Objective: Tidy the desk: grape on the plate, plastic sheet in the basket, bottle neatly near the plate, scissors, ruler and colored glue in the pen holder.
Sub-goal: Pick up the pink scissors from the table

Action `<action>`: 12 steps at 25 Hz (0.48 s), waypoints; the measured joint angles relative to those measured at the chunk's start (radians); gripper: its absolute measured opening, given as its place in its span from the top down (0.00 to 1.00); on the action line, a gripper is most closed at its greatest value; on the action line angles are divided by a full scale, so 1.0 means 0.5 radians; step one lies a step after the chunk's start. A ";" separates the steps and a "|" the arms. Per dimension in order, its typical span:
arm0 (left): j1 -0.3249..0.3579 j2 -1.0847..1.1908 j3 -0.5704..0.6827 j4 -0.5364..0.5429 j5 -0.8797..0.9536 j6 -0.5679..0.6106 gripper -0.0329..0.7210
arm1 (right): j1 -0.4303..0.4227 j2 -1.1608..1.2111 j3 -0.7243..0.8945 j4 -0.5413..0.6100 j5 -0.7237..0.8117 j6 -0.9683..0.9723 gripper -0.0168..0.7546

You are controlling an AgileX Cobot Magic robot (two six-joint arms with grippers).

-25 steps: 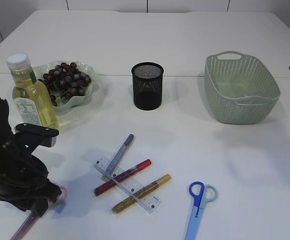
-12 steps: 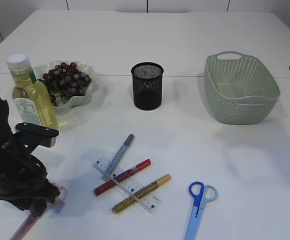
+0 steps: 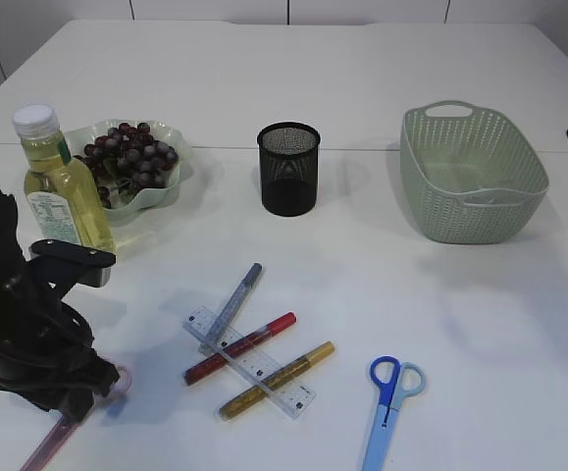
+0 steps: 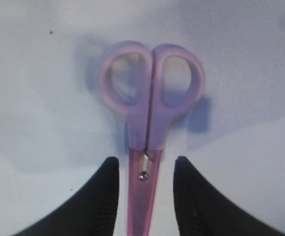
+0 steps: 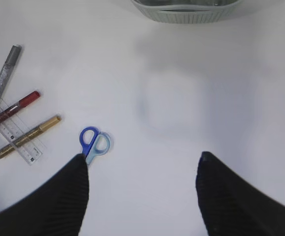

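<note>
Pink scissors [image 4: 149,93] lie flat at the table's front left, and my left gripper [image 4: 145,164] stands open astride their blade, with a gap on each side. In the exterior view the left arm [image 3: 28,324] covers most of them; only the handle [image 3: 117,379] and blade tip show. Blue scissors [image 3: 387,397], the ruler [image 3: 254,363] and three glue pens [image 3: 239,347] lie front centre. Grapes [image 3: 127,155] rest on the plate [image 3: 173,182], with the bottle [image 3: 58,191] beside it. My right gripper [image 5: 142,156] hangs open, high above a faint clear rectangle [image 5: 174,105], perhaps the plastic sheet.
The black mesh pen holder [image 3: 288,169] stands at centre back. The green basket [image 3: 472,175] sits at back right. The ruler lies crossed over the red and gold pens.
The left gripper has stayed in place over the pink scissors. Nothing has moved.
</note>
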 joint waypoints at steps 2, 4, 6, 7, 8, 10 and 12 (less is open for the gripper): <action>0.000 0.000 -0.018 -0.004 -0.003 0.000 0.59 | 0.000 0.000 0.000 0.000 0.000 0.000 0.29; 0.000 0.000 -0.041 -0.004 -0.003 0.000 0.59 | 0.000 0.000 0.000 0.000 0.000 0.000 0.29; 0.000 0.000 -0.056 -0.004 -0.005 0.000 0.59 | 0.000 0.000 0.000 0.000 0.000 0.000 0.29; 0.000 0.004 -0.057 -0.004 0.000 0.000 0.59 | 0.000 0.000 0.000 0.000 0.000 0.000 0.29; 0.000 0.018 -0.061 -0.007 0.006 0.000 0.59 | 0.000 0.000 0.000 0.000 0.000 0.000 0.29; 0.000 0.054 -0.061 -0.009 0.022 0.000 0.59 | 0.000 0.000 0.000 0.000 0.000 0.000 0.29; 0.000 0.066 -0.061 -0.016 0.035 0.000 0.59 | 0.000 0.000 0.000 0.000 0.000 0.000 0.29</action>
